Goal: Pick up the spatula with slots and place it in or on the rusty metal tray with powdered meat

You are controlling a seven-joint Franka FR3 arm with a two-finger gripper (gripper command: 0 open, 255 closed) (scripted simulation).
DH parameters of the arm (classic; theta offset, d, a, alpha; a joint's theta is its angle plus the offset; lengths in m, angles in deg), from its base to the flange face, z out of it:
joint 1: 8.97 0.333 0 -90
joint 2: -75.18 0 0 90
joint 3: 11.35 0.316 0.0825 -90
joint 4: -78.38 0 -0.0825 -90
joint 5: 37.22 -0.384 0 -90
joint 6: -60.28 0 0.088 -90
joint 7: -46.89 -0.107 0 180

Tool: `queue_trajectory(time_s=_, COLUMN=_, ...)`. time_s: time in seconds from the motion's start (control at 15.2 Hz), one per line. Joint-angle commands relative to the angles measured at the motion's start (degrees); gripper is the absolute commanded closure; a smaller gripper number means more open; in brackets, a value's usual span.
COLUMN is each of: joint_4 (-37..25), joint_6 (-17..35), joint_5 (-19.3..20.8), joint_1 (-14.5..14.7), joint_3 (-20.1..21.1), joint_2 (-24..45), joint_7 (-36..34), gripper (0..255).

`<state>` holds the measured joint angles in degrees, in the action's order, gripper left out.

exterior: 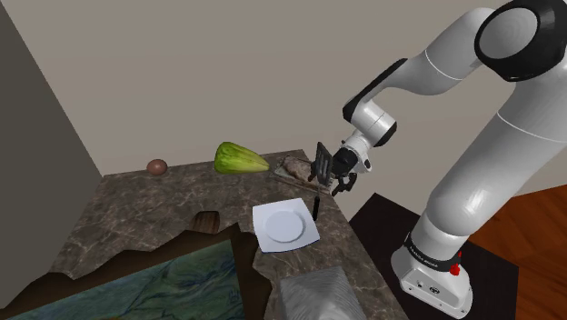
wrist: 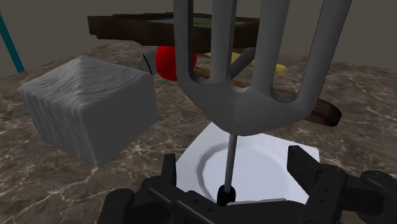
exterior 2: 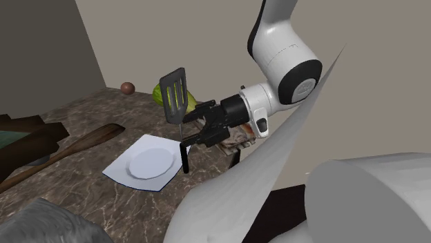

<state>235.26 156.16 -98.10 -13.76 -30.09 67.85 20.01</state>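
Observation:
I hold the slotted spatula (exterior 2: pixel 173 94) up off the marble counter (exterior: pixel 136 205), its grey head on top and its black handle (exterior 2: pixel 185 156) hanging down. My gripper (exterior 2: pixel 195 128) is level, with its fingers well apart on either side of the thin shaft between head and handle. In the wrist view the spatula's head (wrist: pixel 245 89) stands just ahead of my gripper (wrist: pixel 232 177). In the shoulder view the gripper (exterior: pixel 333 178) and spatula (exterior: pixel 323 162) hover beside the rusty tray (exterior: pixel 295 166) with brownish powder, near the wall. In the second exterior view the tray (exterior 2: pixel 240 138) is partly hidden behind my hand.
A white square plate (exterior: pixel 286 225) lies on the counter under the spatula's handle. A green leafy vegetable (exterior: pixel 239 158) and a small brown ball (exterior: pixel 157 166) sit by the wall. A grey block (exterior: pixel 313 295) stands nearer the stand, and a wooden paddle (exterior 2: pixel 76 145) lies beyond the plate.

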Motion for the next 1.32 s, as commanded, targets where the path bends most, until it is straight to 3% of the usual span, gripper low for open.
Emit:
queue_trajectory(time_s=0.0, joint_4=0.5, joint_6=0.8, joint_5=-1.3, joint_1=0.6, joint_3=0.6, joint_2=0.3, joint_7=0.4, gripper=0)
queue_trajectory(time_s=0.46, joint_4=0.5, joint_6=0.8, joint_5=-1.2, joint_1=0.6, joint_3=0.6, joint_2=0.3, joint_7=0.4, gripper=0)
queue_trajectory(time_s=0.53, joint_4=0.5, joint_6=0.8, joint_5=-1.2, joint_1=0.6, joint_3=0.6, joint_2=0.3, joint_7=0.4, gripper=255)
queue_trajectory(time_s=1.25, joint_4=0.7, joint_6=0.4, joint_5=-0.7, joint_1=0.5, joint_3=0.6, joint_2=-1.7, joint_7=-1.4, gripper=255)
